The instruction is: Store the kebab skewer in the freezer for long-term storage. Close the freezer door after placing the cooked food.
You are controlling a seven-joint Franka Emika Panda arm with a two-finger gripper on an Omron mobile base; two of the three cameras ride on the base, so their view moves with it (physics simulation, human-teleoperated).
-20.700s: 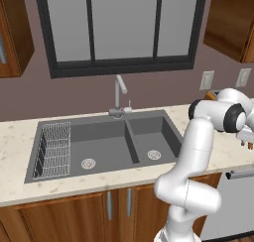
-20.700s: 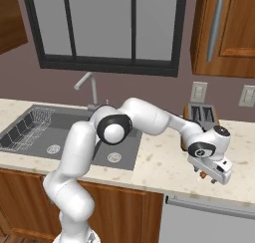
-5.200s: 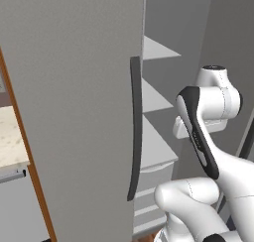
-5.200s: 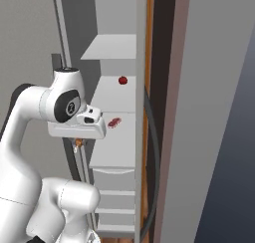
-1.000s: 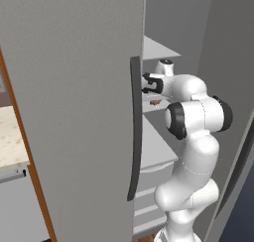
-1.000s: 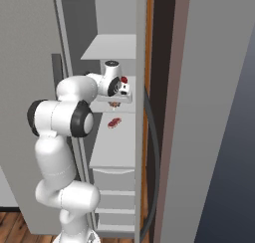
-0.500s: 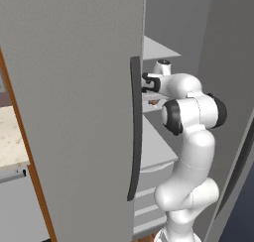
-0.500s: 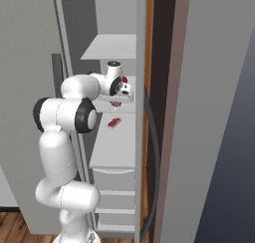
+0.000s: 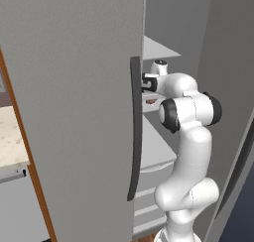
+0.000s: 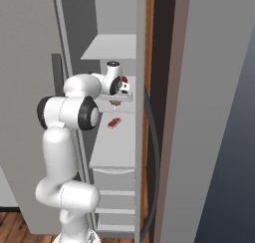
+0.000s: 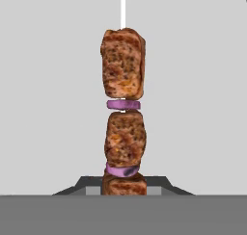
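Observation:
In the hand view the kebab skewer [image 11: 124, 133], brown grilled chunks with purple rings on a white stick, rises from between my fingertips, and my gripper [image 11: 124, 187] is shut on its near end. The arm reaches into the open freezer [image 10: 117, 48]. There the gripper [image 10: 117, 99] holds the skewer [image 10: 115, 103] just above a white shelf [image 10: 119, 147]. From the left side the gripper [image 9: 150, 95] and skewer [image 9: 150, 102] show past the closed door's edge. The freezer door [image 10: 209, 112] stands swung open on the right, its curved dark handle [image 10: 153, 152] facing away from the opening.
A small red round item [image 10: 124, 79] sits at the back of the compartment and a reddish piece of food [image 10: 114, 122] lies on the shelf below my hand. The closed grey door [image 9: 69, 112] with its dark handle [image 9: 135, 127] walls off the left. White drawers [image 10: 117, 187] sit lower down.
The hand has crept a little deeper into the freezer with the skewer still in its grip. Doors and shelf items have not moved.

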